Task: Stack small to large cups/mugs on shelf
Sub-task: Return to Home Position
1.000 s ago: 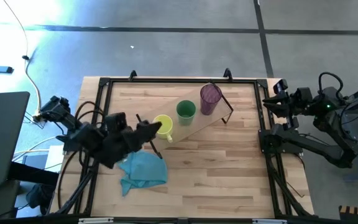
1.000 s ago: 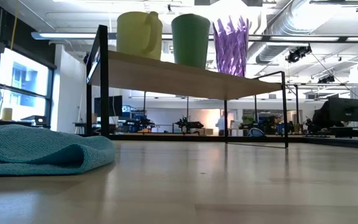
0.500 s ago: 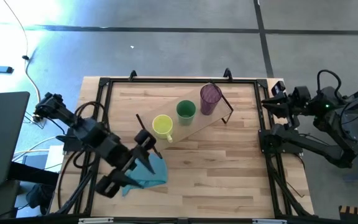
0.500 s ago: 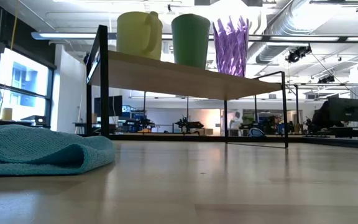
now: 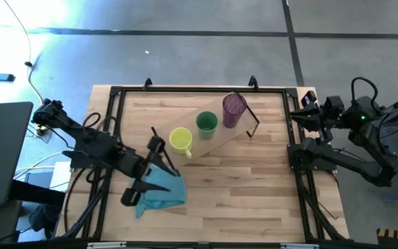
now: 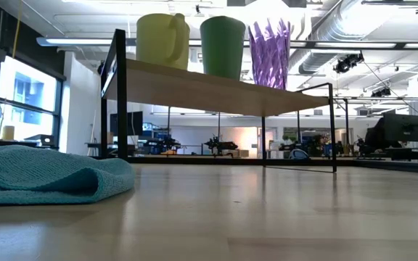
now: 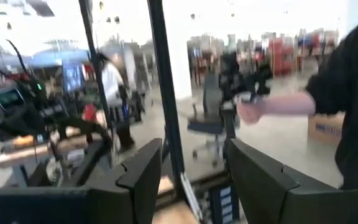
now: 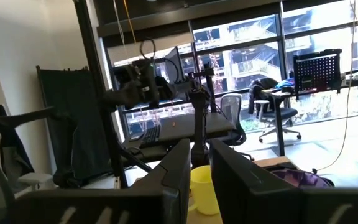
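Standing in a row on the shelf [image 5: 197, 143] we see the mug [image 5: 180, 140], the cup [image 5: 206, 122] and the tumbler [image 5: 234, 107], all upright. The yellow mug is at the end nearest the left arm, the green cup is in the middle and the purple tumbler is at the far end. The shelf lies at a slant across the back half of the table [image 5: 247, 187].

From table height the three sit close side by side on the board [image 6: 194, 83]. The mug's [image 6: 162, 40] handle is turned toward the cup [image 6: 222, 45], with the tumbler [image 6: 269, 52] just beyond.

Our left gripper [image 5: 147, 171] hangs above the teal cloth [image 5: 161, 188], near the shelf's mug end. Its fingers [image 7: 143, 174] are about half open and hold nothing. Past them we see the room and a person's arm [image 7: 278, 104].

Our right gripper [image 5: 301, 111] waits at the table's right edge, off the shelf. Its fingers [image 8: 174, 171] stand narrowly apart and empty, and the mug [image 8: 202, 186] shows through the gap.
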